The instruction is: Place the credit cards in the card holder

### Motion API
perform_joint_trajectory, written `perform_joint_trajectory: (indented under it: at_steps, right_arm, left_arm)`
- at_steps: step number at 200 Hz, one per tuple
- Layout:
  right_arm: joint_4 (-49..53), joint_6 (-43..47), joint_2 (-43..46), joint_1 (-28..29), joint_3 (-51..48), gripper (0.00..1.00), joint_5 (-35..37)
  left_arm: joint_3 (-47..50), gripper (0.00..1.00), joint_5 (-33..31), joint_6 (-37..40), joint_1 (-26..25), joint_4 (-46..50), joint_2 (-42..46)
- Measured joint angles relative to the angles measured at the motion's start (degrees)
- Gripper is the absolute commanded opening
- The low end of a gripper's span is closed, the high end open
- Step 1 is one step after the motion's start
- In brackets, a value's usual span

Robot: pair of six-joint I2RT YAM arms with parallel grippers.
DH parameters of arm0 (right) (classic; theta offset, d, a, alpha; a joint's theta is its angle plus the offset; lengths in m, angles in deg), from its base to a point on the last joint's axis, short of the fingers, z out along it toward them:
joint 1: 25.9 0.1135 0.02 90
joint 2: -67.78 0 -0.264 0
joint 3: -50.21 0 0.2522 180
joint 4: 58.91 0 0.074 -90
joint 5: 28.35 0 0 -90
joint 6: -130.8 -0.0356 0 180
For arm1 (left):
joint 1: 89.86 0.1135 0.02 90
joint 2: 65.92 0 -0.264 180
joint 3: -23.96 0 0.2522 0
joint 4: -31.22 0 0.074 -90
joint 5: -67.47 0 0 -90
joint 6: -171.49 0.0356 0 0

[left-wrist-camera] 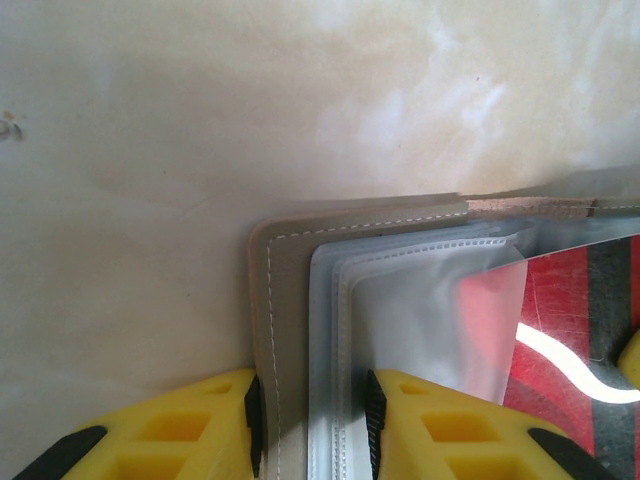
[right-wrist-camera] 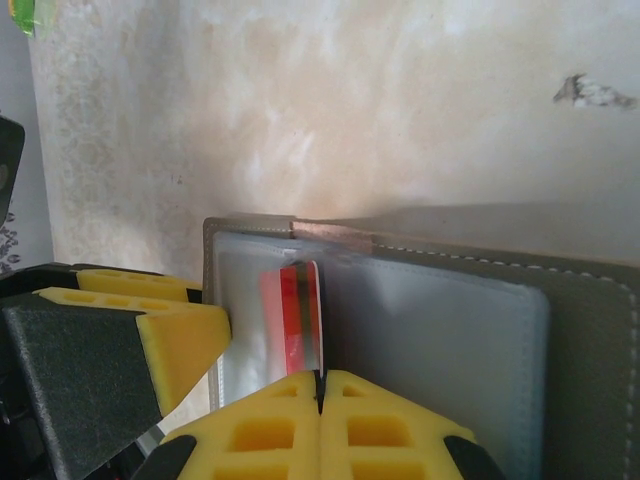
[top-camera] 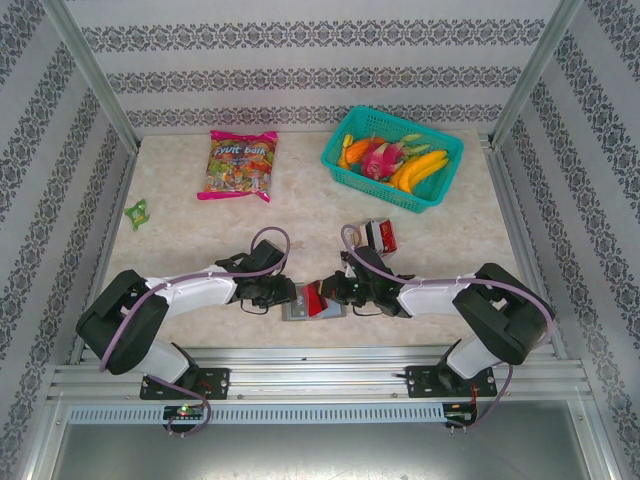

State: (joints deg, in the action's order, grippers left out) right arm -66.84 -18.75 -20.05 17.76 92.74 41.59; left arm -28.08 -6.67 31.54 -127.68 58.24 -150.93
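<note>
Lying open, card holder shows pale sleeves.

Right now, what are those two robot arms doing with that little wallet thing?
They are filling a card holder with credit cards. The left tool braces the holder's clear sleeves and tan lining to keep it open flat on the table. The right tool is shut on a red card, standing on edge at a clear pocket. More cards wait behind the right arm. A fruit basket and a candy bag sit farther back, untouched.
</note>
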Motion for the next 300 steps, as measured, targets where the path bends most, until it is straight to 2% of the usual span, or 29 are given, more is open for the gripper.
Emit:
perform_joint_trajectory:
  at_steps: [50,85,110,153,166,182,200,300]
  right_arm:
    - [-2.3,1.6,0.0,0.1,-1.3,0.00,1.9]
    - [-6.1,1.6,0.1,0.1,-2.7,0.01,0.7]
    - [-7.6,1.2,0.0,0.1,-2.8,0.11,-0.7]
    - [-7.3,1.2,0.0,0.1,-2.8,0.17,-2.9]
    - [-6.9,1.5,0.0,0.1,-2.8,0.14,-4.2]
    - [-5.9,2.2,0.0,0.1,-2.7,0.04,-5.4]
    - [-4.9,3.0,0.0,0.0,-2.6,0.00,-6.2]
    - [-6.3,4.5,-0.9,-0.1,-2.6,0.00,-3.7]
  left_arm:
    - [0.2,0.34,0.0,-0.4,0.0,-0.4,0.2]
    - [0.9,0.34,0.1,-1.5,0.0,-1.3,0.6]
    - [1.2,0.34,0.1,-1.7,0.0,-1.7,0.8]
    - [1.2,0.34,0.2,-1.7,0.0,-1.9,0.8]
    - [1.2,0.35,0.2,-1.7,-0.1,-2.0,0.8]
    - [1.2,0.34,0.4,-1.7,-0.1,-2.2,0.7]
    - [1.2,0.34,0.4,-1.7,-0.1,-2.2,0.7]
    - [1.9,0.34,0.6,-2.8,-0.4,-3.6,0.7]
